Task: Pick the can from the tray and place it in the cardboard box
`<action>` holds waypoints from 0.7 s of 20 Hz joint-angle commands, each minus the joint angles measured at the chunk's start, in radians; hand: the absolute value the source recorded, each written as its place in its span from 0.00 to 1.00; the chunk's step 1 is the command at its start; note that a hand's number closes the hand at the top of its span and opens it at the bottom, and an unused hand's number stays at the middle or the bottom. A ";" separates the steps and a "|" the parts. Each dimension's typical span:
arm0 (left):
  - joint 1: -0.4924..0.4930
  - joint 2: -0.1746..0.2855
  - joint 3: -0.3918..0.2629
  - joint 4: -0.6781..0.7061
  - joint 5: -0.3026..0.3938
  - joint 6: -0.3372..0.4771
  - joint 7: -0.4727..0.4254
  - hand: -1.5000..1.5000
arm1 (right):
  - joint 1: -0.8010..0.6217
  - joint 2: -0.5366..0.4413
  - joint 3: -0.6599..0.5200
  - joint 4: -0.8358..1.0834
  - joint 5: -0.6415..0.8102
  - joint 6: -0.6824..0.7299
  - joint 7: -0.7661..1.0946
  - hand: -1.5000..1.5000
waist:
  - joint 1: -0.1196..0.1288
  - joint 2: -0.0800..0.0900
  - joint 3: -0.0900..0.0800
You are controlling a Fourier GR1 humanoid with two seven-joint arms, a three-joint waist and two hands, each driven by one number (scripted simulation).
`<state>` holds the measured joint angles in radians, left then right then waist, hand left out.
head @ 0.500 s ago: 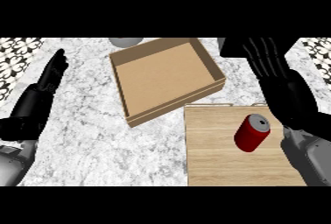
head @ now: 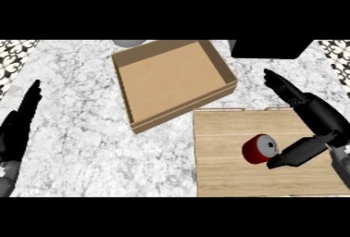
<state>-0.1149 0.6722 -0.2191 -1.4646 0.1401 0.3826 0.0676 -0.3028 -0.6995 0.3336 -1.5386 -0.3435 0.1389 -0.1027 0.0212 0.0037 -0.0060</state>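
A red can (head: 258,149) with a silver top lies tilted on the wooden tray (head: 226,178) at the lower right. My right hand (head: 320,115) hovers over the tray's right side, fingers straight and pointing away from me. Its thumb (head: 292,155) reaches in against the can's right side; the fingers are not wrapped round the can. The cardboard box (head: 171,78) sits open and empty at the upper middle, just beyond the tray's far left corner. My left hand (head: 19,126) rests open at the left edge, fingers up.
A grey round object (head: 130,42) peeks in behind the box at the top. A black block (head: 270,48) stands at the back right. The marble counter (head: 75,152) spreads left of the tray and box.
My right hand has drawn back toward me and lowered over the tray, bringing its thumb up against the can. The can has shifted slightly toward me. The left hand has moved left and back toward me.
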 commanded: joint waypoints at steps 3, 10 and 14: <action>0.048 -0.040 0.022 0.116 -0.004 0.020 -0.028 0.50 | 0.185 0.016 -0.063 0.208 -0.120 0.158 -0.215 0.00 | -0.027 0.006 0.008; 0.061 -0.085 0.014 0.137 -0.046 0.011 -0.075 0.50 | 0.075 -0.063 -0.128 0.498 0.077 0.378 -0.558 0.00 | -0.001 0.002 0.008; -0.015 -0.075 0.034 0.178 -0.045 0.003 -0.037 0.50 | -0.017 -0.171 -0.046 0.418 0.252 0.330 -0.469 0.00 | -0.006 0.002 0.006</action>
<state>-0.1084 0.6088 -0.1858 -1.3072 0.1102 0.3778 0.0298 -0.2633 -0.7939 0.2443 -1.1276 -0.2360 0.4619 -0.5511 0.0137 0.0059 0.0009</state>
